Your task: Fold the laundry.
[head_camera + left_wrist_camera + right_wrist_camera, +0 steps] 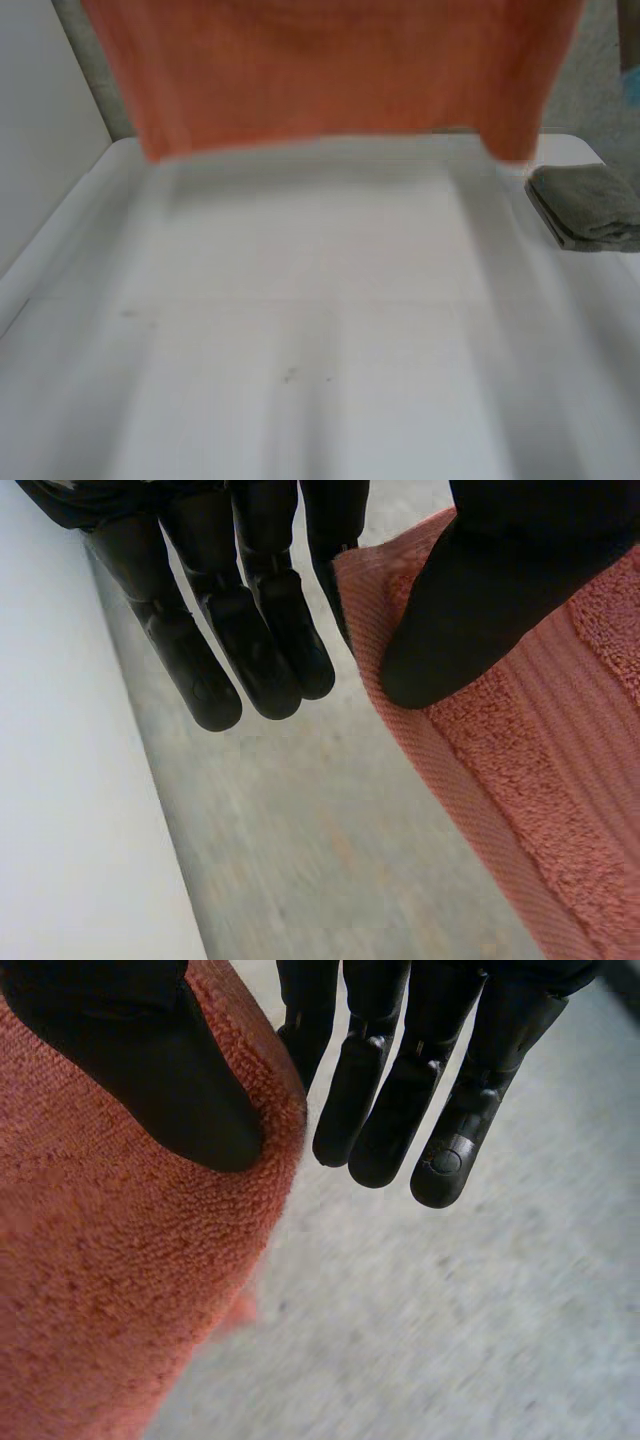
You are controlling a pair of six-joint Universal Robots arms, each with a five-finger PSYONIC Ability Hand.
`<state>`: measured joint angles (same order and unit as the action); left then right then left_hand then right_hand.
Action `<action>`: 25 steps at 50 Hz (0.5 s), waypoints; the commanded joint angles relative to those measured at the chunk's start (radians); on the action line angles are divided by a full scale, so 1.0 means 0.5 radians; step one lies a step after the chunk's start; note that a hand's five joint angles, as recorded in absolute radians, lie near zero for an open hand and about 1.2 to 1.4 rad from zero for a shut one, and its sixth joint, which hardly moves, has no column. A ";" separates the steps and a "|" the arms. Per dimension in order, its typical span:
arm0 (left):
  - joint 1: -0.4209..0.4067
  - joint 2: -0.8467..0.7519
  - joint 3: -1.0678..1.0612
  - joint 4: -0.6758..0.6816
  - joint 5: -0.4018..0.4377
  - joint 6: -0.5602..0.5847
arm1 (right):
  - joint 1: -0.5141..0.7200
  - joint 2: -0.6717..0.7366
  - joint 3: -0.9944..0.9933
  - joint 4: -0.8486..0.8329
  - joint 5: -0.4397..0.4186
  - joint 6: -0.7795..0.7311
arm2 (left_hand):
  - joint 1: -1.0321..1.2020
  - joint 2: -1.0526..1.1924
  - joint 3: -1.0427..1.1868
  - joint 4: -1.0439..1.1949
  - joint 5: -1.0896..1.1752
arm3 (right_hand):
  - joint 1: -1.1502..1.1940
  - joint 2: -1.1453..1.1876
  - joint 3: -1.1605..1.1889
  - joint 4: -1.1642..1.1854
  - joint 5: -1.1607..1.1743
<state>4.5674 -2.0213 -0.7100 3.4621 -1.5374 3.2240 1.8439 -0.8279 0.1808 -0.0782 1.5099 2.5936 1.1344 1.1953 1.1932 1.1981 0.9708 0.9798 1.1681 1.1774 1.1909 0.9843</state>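
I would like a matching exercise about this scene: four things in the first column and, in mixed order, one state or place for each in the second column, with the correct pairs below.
Column 1
1. orange towel
2. grey cloth
3. table
4. left robot hand

Column 2
A. white, with a few small dark specks
B. pinching the towel's hemmed edge under its thumb
C. held up, hanging spread out
D. folded, lying at the table's far right

Pairs: 1-C, 2-D, 3-A, 4-B

The orange terry towel [330,75] hangs spread wide; folded grey towel [590,205] lies near its right corner.
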 commanded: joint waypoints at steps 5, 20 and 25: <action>-0.002 0.269 -0.885 0.052 0.031 -0.018 | 0.058 -0.488 1.140 0.144 -0.123 -0.014 | 0.524 0.402 0.406 0.396 0.502 | 0.833 0.456 0.438 0.411 0.475; 0.044 0.223 -1.979 0.117 0.222 0.102 | 0.074 -0.495 2.540 0.095 -0.295 -0.162 | 0.524 0.402 0.406 0.396 0.502 | 0.833 0.456 0.438 0.411 0.475; 0.091 0.229 -2.142 0.114 0.225 0.301 | 0.067 -0.492 2.746 0.052 -0.305 -0.186 | 0.524 0.402 0.406 0.396 0.502 | 0.833 0.456 0.438 0.411 0.475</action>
<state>4.5871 -1.8948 -1.6564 3.5252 -1.4274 3.2539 1.8808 -1.0937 1.3933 -0.0225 1.3631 2.5303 1.1344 1.1952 1.1932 1.1982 0.9708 0.9798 1.1681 1.1774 1.1909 0.9890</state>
